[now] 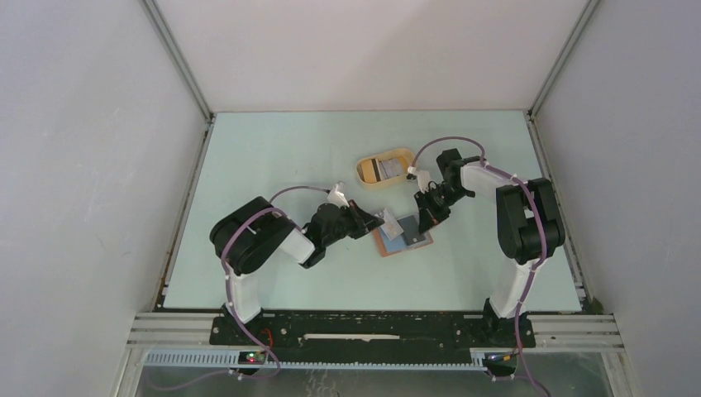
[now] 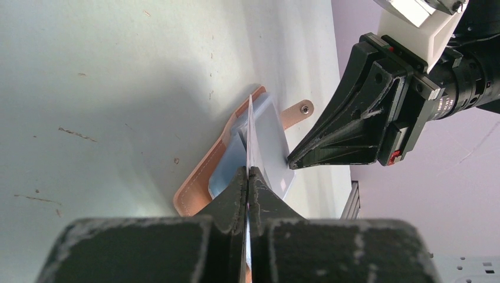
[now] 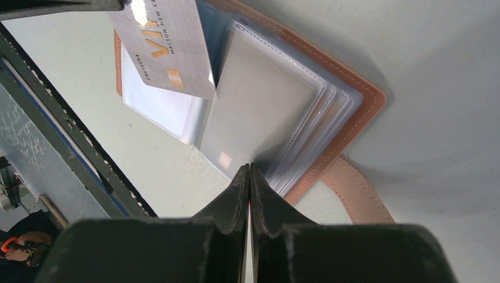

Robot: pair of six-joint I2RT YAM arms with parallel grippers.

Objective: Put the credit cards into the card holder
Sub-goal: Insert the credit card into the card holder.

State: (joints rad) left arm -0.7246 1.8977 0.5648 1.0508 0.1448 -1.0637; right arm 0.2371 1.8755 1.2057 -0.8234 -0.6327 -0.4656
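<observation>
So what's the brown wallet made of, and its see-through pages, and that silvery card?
The card holder looks like leather or imitation leather: matte reddish-brown with a stitched edge. Its inner pockets seem to be clear, glossy soft plastic, since they shine and show through. The card looks like stiff plastic, silvery with gold print.

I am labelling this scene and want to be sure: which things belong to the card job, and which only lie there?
Belong to the job:
- grey card, held by the left end effector
- open card holder
- right end effector, at its clear sleeves
- striped card in the yellow tray

Only lying there:
- the yellow tray itself
</observation>
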